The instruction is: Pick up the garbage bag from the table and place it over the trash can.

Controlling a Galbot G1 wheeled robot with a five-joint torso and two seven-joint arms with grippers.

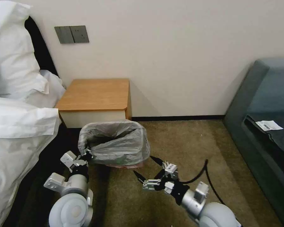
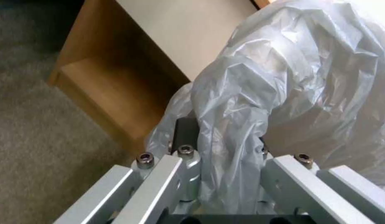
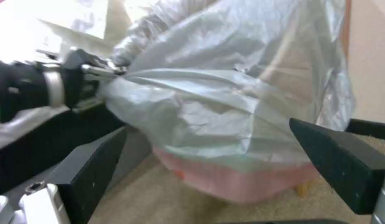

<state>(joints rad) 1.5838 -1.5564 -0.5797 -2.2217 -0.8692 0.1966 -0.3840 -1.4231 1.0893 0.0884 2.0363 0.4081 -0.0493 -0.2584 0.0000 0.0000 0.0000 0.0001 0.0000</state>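
On the carpet in front of the surface (image 1: 96, 94), the trash can (image 3: 242, 183) stands with the garbage bag (image 1: 116, 143) draped over it, the bag's mouth open upward and its skirt hanging down the sides, leaving the lower band of the bin bare. The bag's long side runs roughly across the head view. The left pincer (image 1: 86, 155) is clamped on a bunched fold of the bag at its near left corner, pulling the plastic taut there. The right pincer (image 1: 147, 168) hovers just beside the bin's near right corner, its fingers spread wide apart and holding nothing. A paper slip (image 1: 269, 125) with a small printed code, too small to read, lies on the dark sofa (image 1: 265, 104).
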